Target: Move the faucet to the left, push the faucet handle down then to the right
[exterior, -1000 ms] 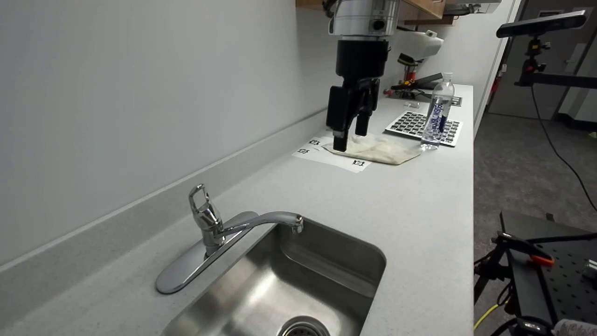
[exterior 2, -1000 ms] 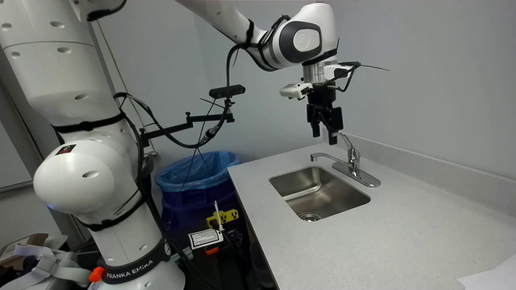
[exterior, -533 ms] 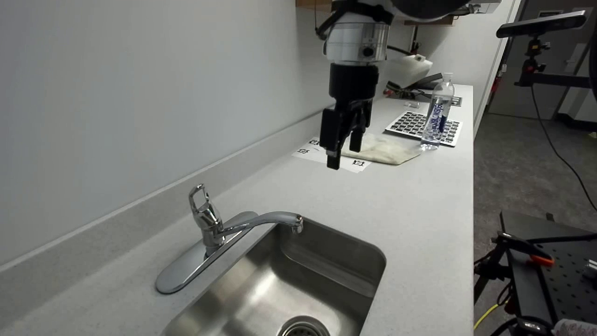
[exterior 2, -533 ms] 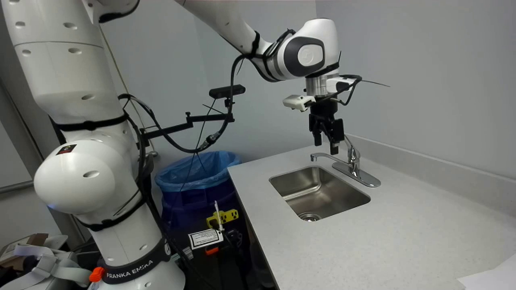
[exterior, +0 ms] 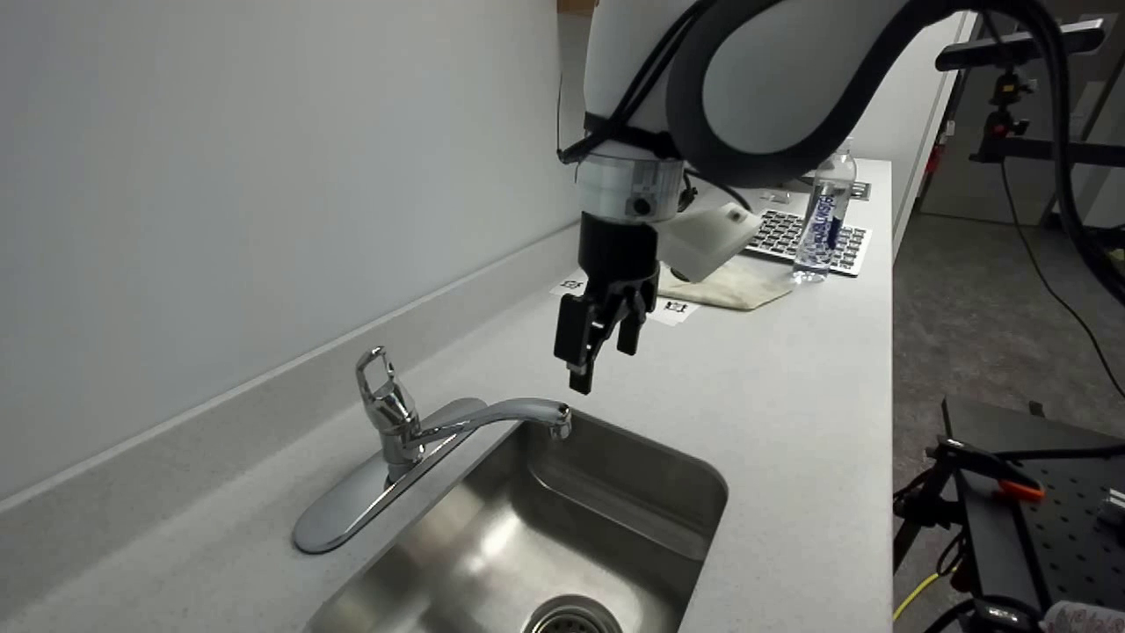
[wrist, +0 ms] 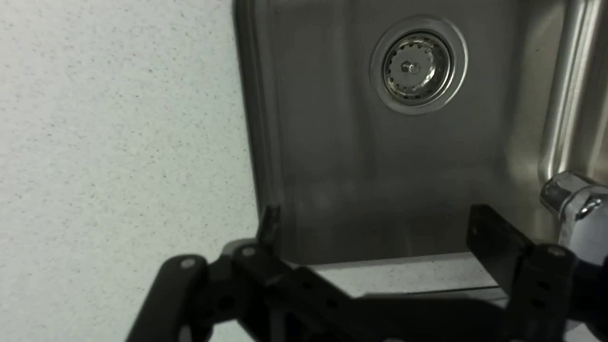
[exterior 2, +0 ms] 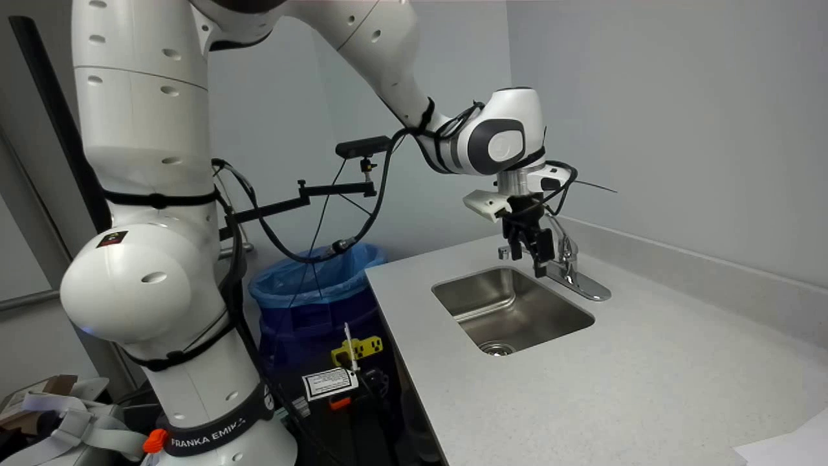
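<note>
Wrist view: gripper hangs empty, spread wide, near the faucet at the sink; faucet handle points up in an exterior view, and we judge swing and pushes undone.

In an exterior view you can read FRANKA EMIKA in white capitals on the black band wrapped low around your glossy white robot arm; the small black-and-red rectangular label higher on the arm and the lines of print on the white, black-bordered rectangular tag are too small for you to read. In an exterior view, blue lettering runs lengthwise along the clear plastic bottle, though you cannot make out the word for certain, and you see black, square-patterned markers printed on flat white paper.
</note>
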Tool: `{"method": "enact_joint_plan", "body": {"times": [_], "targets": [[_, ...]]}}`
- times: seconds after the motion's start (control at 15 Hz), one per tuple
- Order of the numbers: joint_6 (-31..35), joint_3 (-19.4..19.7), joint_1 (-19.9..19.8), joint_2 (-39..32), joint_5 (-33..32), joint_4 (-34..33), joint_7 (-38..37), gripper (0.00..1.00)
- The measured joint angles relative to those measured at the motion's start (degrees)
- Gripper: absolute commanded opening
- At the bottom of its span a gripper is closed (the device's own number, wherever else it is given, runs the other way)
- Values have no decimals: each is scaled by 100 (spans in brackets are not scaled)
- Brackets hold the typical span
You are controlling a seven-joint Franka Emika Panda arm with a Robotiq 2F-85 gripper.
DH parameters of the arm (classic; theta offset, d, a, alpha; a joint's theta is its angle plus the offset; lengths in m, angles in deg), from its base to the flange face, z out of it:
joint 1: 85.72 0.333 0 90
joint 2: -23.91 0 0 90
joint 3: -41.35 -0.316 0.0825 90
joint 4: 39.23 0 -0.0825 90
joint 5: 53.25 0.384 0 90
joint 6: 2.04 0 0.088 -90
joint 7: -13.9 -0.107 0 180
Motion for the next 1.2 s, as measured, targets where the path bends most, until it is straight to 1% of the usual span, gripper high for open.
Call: {"method": "enact_joint_plan", "body": {"times": [0.2, 0.47, 0.93, 1.2], "targets": [[222, 0, 102, -209, 0, -88, -29, 100], [341, 4, 187, -378, 0, -177, -30, 100], [421, -16, 194, -401, 41, -177, -29, 100], [609, -159, 243, -378, 247, -178, -28, 100]]}}
